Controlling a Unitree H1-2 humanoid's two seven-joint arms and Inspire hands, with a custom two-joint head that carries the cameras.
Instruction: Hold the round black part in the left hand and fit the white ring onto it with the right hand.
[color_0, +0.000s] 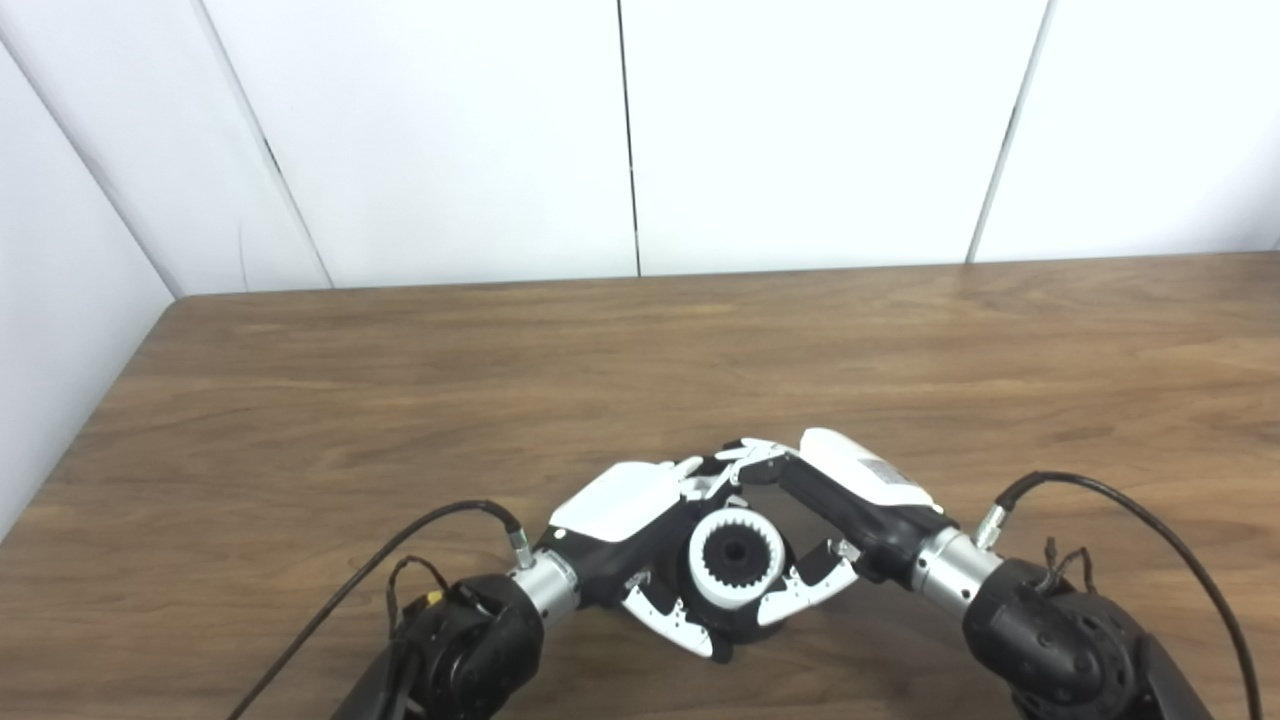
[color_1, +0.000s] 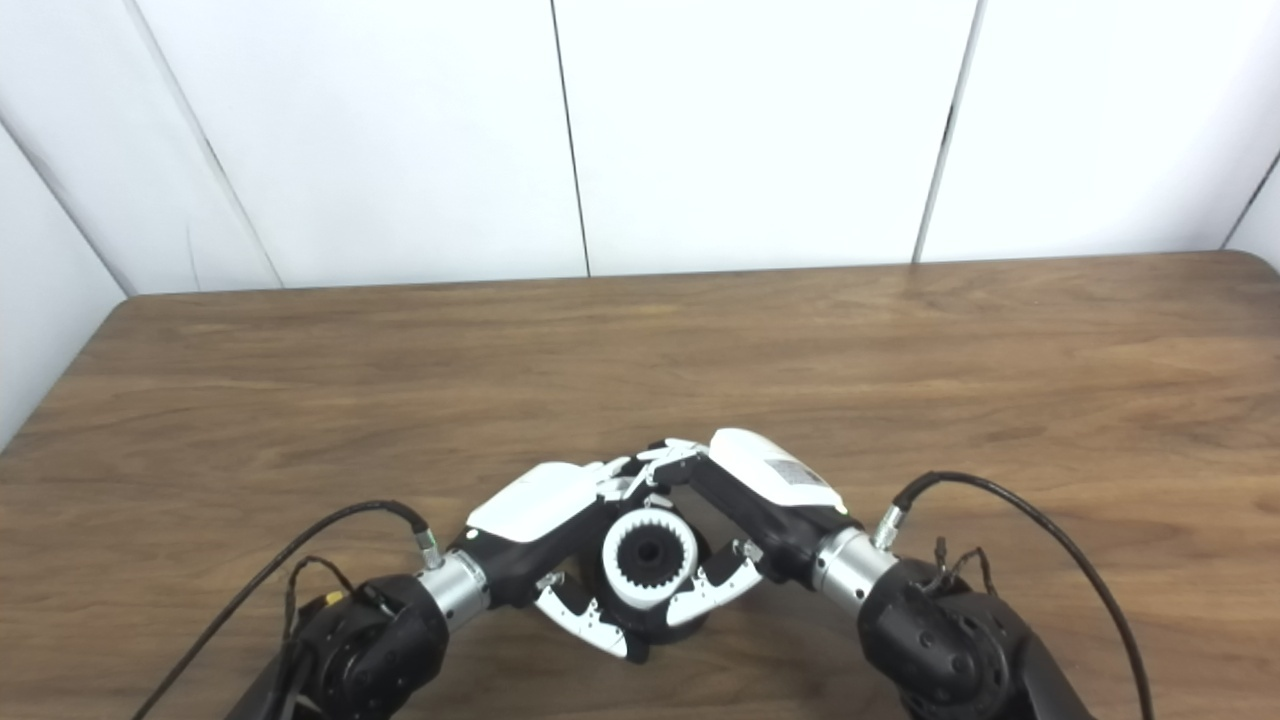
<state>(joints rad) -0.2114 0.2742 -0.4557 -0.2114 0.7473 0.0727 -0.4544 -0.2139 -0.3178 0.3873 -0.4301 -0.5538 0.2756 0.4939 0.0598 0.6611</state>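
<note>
White toothed ring sitting on the round black part, both hands wrapped around it.

Left hand grips the black part from the left, right hand clutches the ring from the right, fingertips meeting behind it, near the wooden table's front edge.

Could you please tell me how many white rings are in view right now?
1. The white ring, toothed on its inner edge, sits on the round black part between the left hand and the right hand, near the table's front edge. No others show; the hands may hide something.
</note>
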